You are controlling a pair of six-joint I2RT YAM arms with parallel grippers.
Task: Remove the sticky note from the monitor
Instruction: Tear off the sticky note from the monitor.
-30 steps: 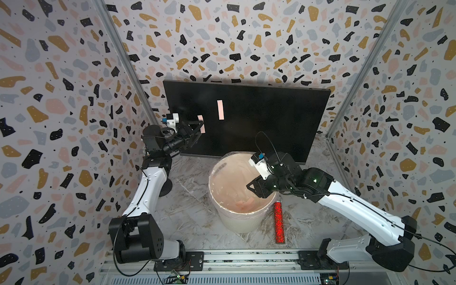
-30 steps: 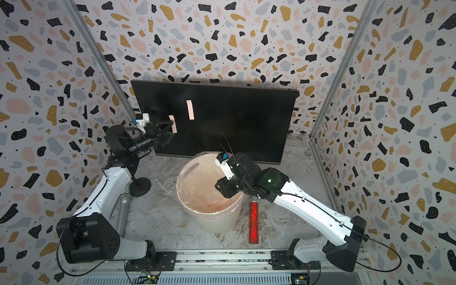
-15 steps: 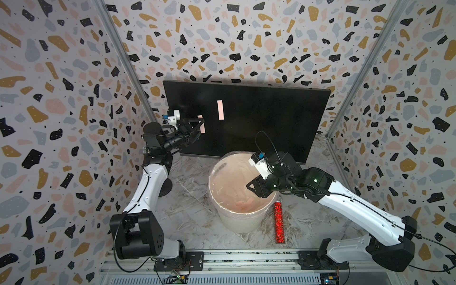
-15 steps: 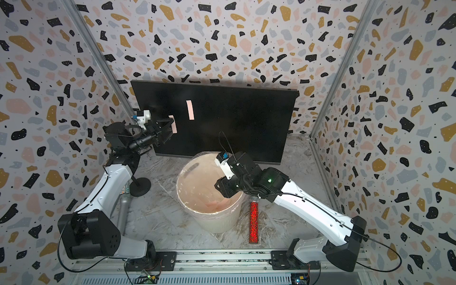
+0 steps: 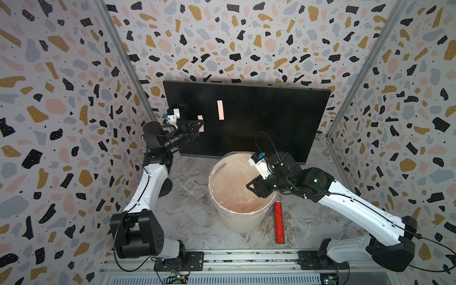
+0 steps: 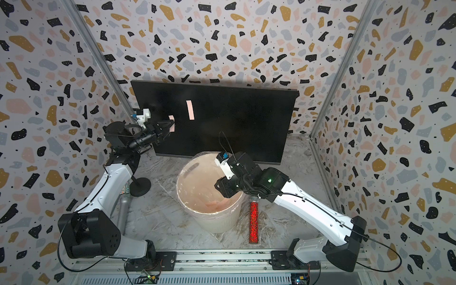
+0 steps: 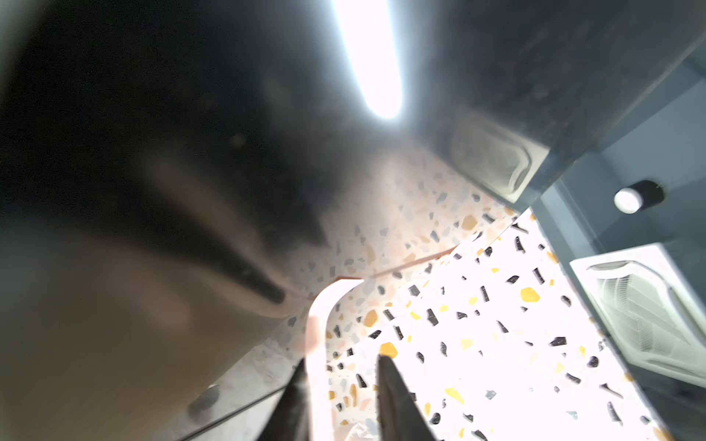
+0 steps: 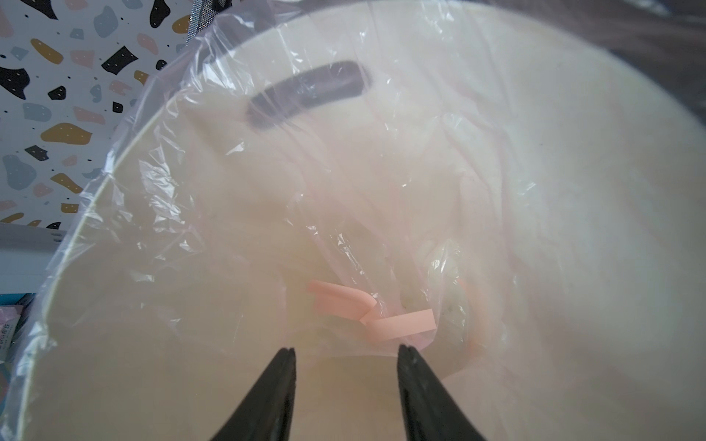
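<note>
The monitor (image 5: 266, 123) leans against the back wall, and two pink strips are stuck on its left half. The taller sticky note (image 5: 220, 110) is untouched. My left gripper (image 5: 200, 126) is at the lower sticky note (image 5: 200, 119). In the left wrist view this sticky note (image 7: 316, 376) curls off the screen and runs between the fingers, against one finger (image 7: 296, 389), with a gap to the other. Those jaws stand narrowly apart. My right gripper (image 5: 254, 190) hangs open and empty over the white bin (image 5: 217, 170).
The plastic-lined bin holds discarded pink notes (image 8: 382, 317) below the right gripper (image 8: 345, 348). A red glitter tube (image 5: 278, 222) lies on the floor right of the bin. A black round stand base (image 6: 140, 187) and a silver cylinder (image 6: 122, 212) are by the left arm.
The left gripper's jaws have narrowed from wide open around the lower sticky note's free end. The right arm has not moved.
</note>
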